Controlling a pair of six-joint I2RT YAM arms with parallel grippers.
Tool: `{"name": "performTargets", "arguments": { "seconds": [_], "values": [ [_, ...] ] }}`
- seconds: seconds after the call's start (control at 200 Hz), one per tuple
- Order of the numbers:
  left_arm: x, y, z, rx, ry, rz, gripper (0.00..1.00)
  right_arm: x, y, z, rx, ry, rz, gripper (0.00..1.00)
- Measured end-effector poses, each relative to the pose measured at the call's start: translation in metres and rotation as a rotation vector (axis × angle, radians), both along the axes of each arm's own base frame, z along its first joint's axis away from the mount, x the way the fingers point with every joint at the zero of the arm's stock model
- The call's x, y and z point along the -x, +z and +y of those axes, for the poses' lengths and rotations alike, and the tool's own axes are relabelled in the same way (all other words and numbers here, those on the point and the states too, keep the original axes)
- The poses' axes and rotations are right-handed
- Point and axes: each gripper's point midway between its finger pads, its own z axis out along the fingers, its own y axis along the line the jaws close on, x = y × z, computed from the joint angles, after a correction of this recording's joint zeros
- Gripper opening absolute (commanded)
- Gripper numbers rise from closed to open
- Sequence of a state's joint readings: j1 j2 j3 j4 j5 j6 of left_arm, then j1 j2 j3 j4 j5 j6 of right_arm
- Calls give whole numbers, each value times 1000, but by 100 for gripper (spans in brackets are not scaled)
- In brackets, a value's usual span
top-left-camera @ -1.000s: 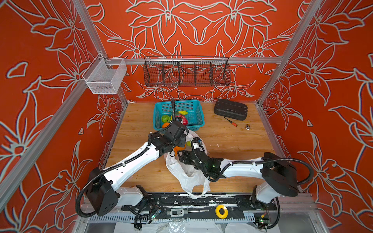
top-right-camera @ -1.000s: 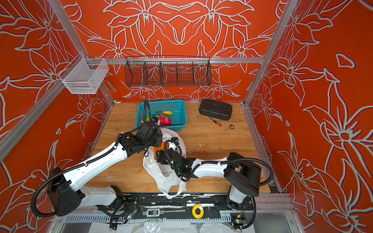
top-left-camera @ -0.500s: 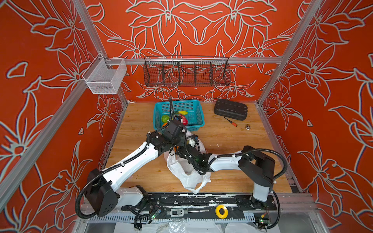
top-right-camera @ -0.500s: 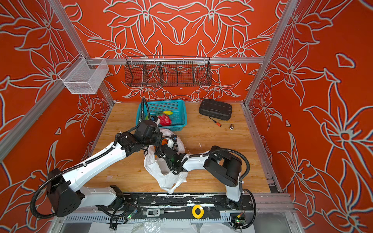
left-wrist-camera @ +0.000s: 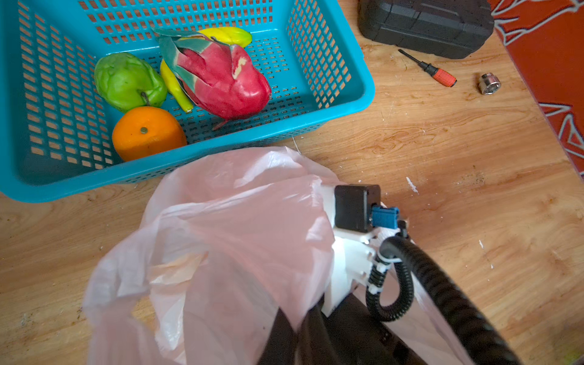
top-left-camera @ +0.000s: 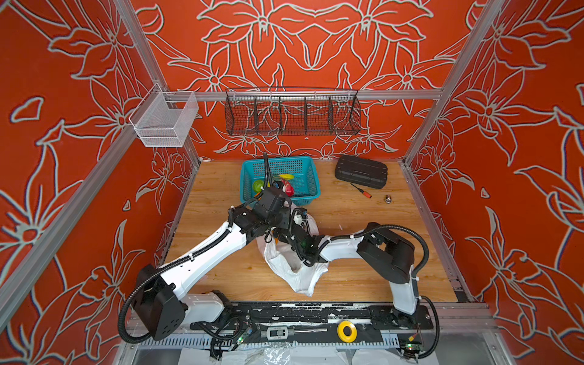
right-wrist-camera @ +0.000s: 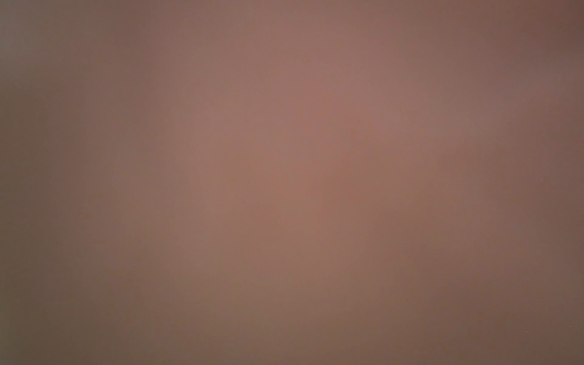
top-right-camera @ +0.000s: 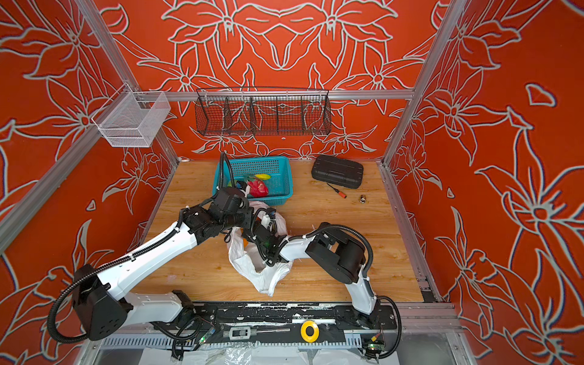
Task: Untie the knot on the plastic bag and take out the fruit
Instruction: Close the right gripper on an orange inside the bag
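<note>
The plastic bag (top-left-camera: pixel 294 268) lies in the middle of the wooden surface (top-left-camera: pixel 363 278), just in front of the teal basket (left-wrist-camera: pixel 94 180); no knot shows anywhere, and its mouth stands open, so I judge the untying is done. The left tool (top-left-camera: pixel 288 219) is closed narrow; the pinch itself is hidden, but in the left wrist view the film rises up in a lifted fold, so it seems to hold the rim of the bag. The right arm (top-left-camera: pixel 341 248) reaches into the mouth; the right tool is hidden inside, its own camera gives only a brown blur, and I cannot tell if it is wide or narrow. The film is very thin, soft and slippery; it has no stiffness and probably tears easily, so it is better taken at the rim or at a handle loop, and pulled gently. An orange (left-wrist-camera: pixel 147 132), a green fruit (left-wrist-camera: pixel 128 82) and a dragon fruit (left-wrist-camera: pixel 224 85) lie already in the basket beside a banana (left-wrist-camera: pixel 173 87); a small orange patch (top-right-camera: pixel 245 241) at the mouth suggests that one piece remains inside. The round fruit looks smooth and hard, so it may roll or slip; it should be taken across its widest part with the jaws opened well, and without catching film between.
</note>
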State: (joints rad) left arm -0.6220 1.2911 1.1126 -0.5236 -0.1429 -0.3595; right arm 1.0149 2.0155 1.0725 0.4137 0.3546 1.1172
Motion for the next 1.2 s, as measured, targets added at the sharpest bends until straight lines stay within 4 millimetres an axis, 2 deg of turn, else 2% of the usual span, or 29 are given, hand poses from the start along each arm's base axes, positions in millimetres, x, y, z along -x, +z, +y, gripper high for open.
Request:
{"name": "performTargets", "arguments": {
  "seconds": [0.195,0.405,0.6,0.771,0.951,1.201],
  "values": [
    [-1,-1,6,-13,19,1,8,-9,-2,2,3,-2,32,82],
    [-2,0,9,-18,29,-3,8,-10,-3,3,9,11,47,62],
    [0,4,8,-14,28,-12,8,-8,-2,3,40,54,38,55],
    [1,6,7,-9,23,-18,8,4,1,-7,65,101,37,48],
    [2,6,7,-9,24,-19,9,13,23,-10,28,143,7,43],
    [2,6,7,-9,25,-19,9,25,58,-19,-30,176,-41,43]
  ]
}}
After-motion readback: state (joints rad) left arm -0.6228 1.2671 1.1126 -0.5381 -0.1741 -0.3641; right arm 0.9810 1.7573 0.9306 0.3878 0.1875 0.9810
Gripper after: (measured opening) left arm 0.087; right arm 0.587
